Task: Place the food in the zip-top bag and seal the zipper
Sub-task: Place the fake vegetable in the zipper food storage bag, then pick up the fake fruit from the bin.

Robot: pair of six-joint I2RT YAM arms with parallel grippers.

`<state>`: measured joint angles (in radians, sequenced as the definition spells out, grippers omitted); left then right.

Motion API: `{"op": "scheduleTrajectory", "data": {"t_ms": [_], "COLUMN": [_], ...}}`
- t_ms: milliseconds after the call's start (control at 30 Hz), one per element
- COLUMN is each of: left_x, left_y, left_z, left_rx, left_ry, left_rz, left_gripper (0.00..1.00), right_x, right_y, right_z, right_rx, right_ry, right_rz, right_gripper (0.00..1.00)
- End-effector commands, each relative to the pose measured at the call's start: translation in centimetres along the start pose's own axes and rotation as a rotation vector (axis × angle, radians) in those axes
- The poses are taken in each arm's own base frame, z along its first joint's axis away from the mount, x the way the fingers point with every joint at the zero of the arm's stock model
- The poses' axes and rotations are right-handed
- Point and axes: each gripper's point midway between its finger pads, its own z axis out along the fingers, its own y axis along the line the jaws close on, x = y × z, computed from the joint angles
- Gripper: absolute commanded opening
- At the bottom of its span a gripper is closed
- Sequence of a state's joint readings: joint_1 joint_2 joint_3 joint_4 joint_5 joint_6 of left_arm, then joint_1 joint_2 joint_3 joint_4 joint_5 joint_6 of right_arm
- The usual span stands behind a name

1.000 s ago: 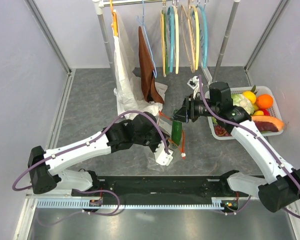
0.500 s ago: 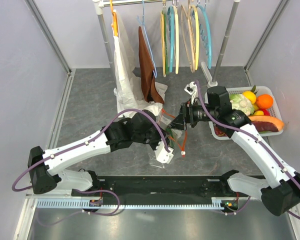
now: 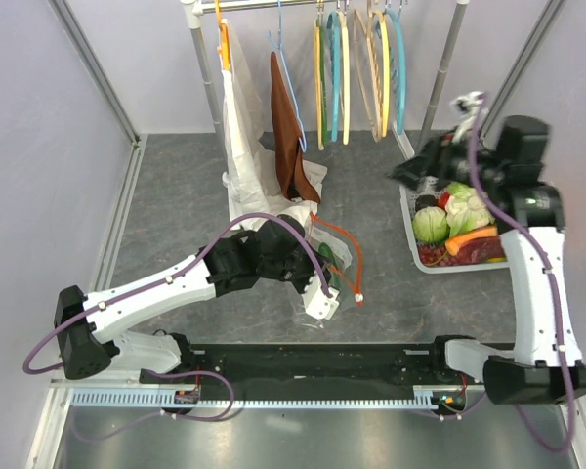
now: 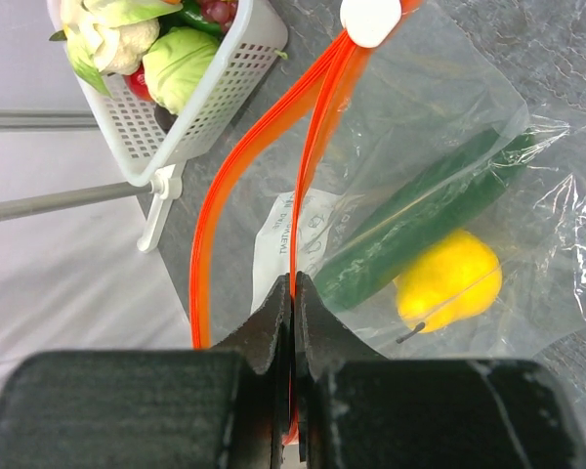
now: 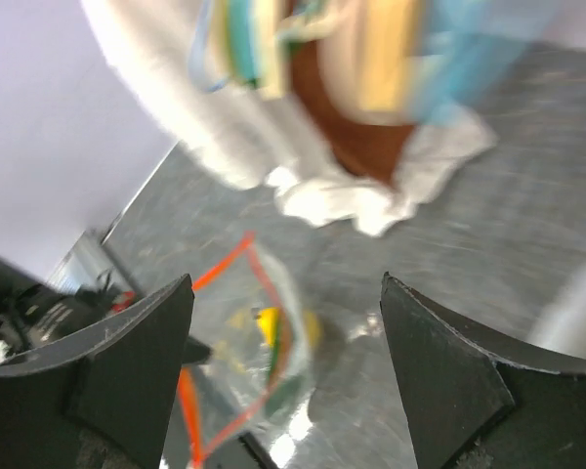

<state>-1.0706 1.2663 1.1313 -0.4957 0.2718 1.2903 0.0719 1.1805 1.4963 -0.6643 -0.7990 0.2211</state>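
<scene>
The zip-top bag [image 4: 449, 156] lies clear and crinkly on the grey floor, with a dark green cucumber [image 4: 410, 230] and a yellow fruit [image 4: 449, 278] inside it. Its zipper [image 4: 313, 147], an orange-red strip, gapes open and ends in a white slider [image 4: 369, 20]. My left gripper [image 4: 293, 288] is shut on one zipper strip. From above, that left gripper [image 3: 317, 288] holds the bag [image 3: 324, 256] near the middle of the floor. My right gripper [image 3: 410, 174] hovers by the basket's far left corner. It is open and empty [image 5: 285, 283], with the bag [image 5: 264, 352] blurred far below.
A white slatted basket [image 3: 415, 256] at the right holds a pale green cabbage [image 3: 430, 225], a cauliflower and other toy food. A white garment [image 3: 244, 147], a brown cloth [image 3: 288, 127] and coloured hangers [image 3: 356, 68] hang from the rack at the back. Enclosure walls stand on both sides.
My right gripper let the cucumber go into the bag, opened wide, and swung up and right towards the basket. The left gripper kept its hold on the zipper.
</scene>
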Motion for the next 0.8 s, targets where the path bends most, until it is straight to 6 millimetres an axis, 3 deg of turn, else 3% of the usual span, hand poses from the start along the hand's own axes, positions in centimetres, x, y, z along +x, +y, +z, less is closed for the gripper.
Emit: {"op": "scheduleTrajectory", "data": {"t_ms": [0, 33, 133, 233, 367, 533, 767], "left_x": [-0.7, -0.7, -0.9, -1.0, -0.8, -0.8, -0.8], "left_y": [0.3, 0.1, 0.0, -0.1, -0.4, -0.6, -0.8], "left_z": [-0.7, -0.6, -0.4, -0.3, -0.3, -0.2, 0.0], "left_rx": [-0.018, -0.013, -0.009, -0.008, -0.004, -0.003, -0.002], "left_ry": [-0.030, -0.033, -0.047, -0.055, -0.051, -0.052, -0.060], "left_rz": [0.012, 0.010, 0.014, 0.014, 0.031, 0.027, 0.026], "left_gripper": [0.02, 0.02, 0.02, 0.02, 0.02, 0.02, 0.02], "right_x": [-0.6, 0.2, 1.8, 2.0, 2.8, 3.8, 1.1], "right_y": [-1.3, -2.4, -4.5, -7.2, -12.1, -18.4, -24.0], "right_z": [-5.5, -6.8, -8.2, -8.8, -9.3, -11.6, -15.8], "right_rx": [-0.032, -0.005, 0.042, 0.099, 0.239, 0.473, 0.834], "right_ry": [-0.015, -0.007, 0.035, 0.055, 0.141, 0.325, 0.352], "right_rz": [0.052, 0.074, 0.131, 0.149, 0.161, 0.104, 0.074], "right_gripper": [0.85, 0.85, 0.85, 0.85, 0.87, 0.91, 0.94]}}
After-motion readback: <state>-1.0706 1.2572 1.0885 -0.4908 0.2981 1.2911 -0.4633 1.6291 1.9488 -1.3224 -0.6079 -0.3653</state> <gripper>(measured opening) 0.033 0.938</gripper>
